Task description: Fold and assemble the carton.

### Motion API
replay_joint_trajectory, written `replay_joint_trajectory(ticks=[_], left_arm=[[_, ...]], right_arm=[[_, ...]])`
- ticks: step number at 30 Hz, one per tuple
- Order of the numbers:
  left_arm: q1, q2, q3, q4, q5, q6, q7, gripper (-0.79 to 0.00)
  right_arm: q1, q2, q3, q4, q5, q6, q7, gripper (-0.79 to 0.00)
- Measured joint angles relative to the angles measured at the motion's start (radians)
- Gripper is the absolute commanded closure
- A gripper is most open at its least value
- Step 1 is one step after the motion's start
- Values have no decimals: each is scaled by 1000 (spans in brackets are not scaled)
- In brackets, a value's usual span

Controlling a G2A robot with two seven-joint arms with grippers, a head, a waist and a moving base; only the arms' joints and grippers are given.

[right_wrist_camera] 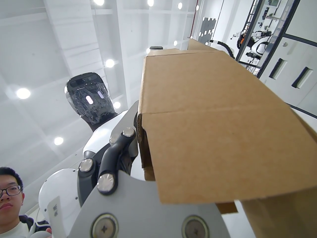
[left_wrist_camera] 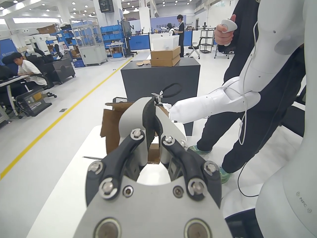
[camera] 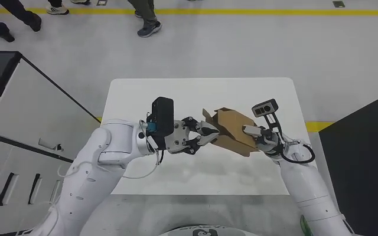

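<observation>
A brown cardboard carton (camera: pixel 232 127), partly folded with loose flaps, is held above the middle of the white table (camera: pixel 177 97) between both arms. My left gripper (camera: pixel 204 133) is shut on the flap at its left end. In the left wrist view the fingers (left_wrist_camera: pixel 148 115) pinch a cardboard edge (left_wrist_camera: pixel 153 153), with the rest of the carton (left_wrist_camera: pixel 111 125) beyond. My right gripper (camera: pixel 254 132) grips the carton's right end. In the right wrist view one finger (right_wrist_camera: pixel 127 127) presses against the carton wall (right_wrist_camera: pixel 210 125); the other finger is hidden by the wall.
A dark cabinet (camera: pixel 351 159) stands just right of the table and a dark-framed panel (camera: pixel 18 76) to its left. In the left wrist view, a black stand (left_wrist_camera: pixel 161 82) past the table's far end carries flat cardboard boxes (left_wrist_camera: pixel 165 55).
</observation>
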Motion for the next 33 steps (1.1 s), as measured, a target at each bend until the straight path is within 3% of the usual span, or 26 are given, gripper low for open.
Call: replay_joint_trajectory(ticks=[17, 27, 29, 33], left_arm=[[-22, 2, 41, 21, -32, -22, -11, 0], [-23, 2, 6, 19, 25, 12, 38, 0], [-23, 3, 6, 19, 29, 8, 40, -323], [-26, 5, 4, 20, 23, -6, 31, -314]], right_arm=[[7, -6, -2, 24, 5, 28, -36, 0], [14, -7, 2, 35, -7, 26, -28, 0], [16, -8, 3, 37, -7, 26, -30, 0], [19, -9, 4, 41, -8, 23, -34, 0]])
